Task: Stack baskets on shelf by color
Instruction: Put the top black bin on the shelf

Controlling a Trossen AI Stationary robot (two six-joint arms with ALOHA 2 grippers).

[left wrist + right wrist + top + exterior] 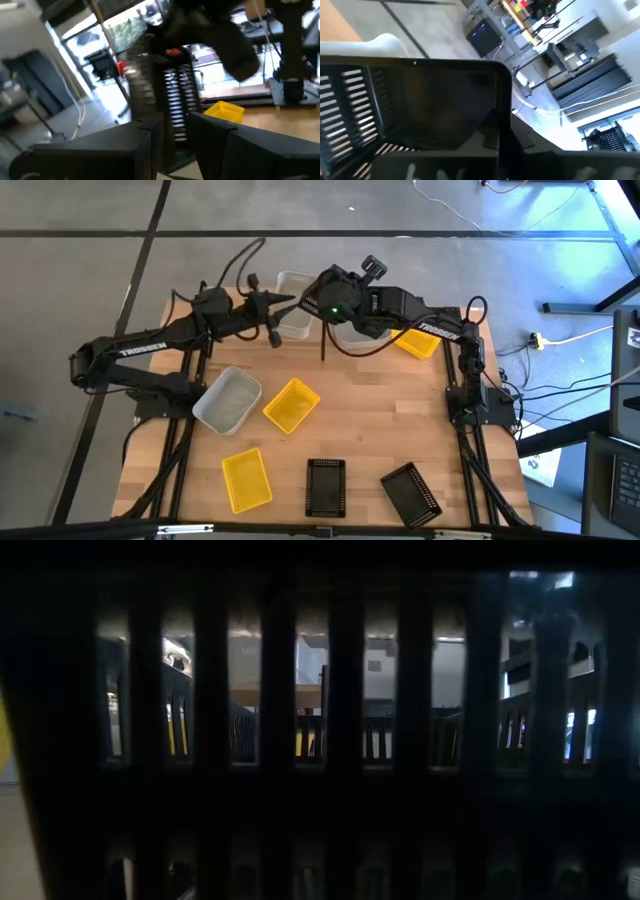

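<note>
Black basket (415,107) clamped in right end effector (322,308), above shelf (322,330)

Five baskets (291,404) loose on the table's (370,430) near half, others at its far edge.

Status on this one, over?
Right hand shut on black basket, far table edge. Left hand right beside it. Black slats block low view.
</note>
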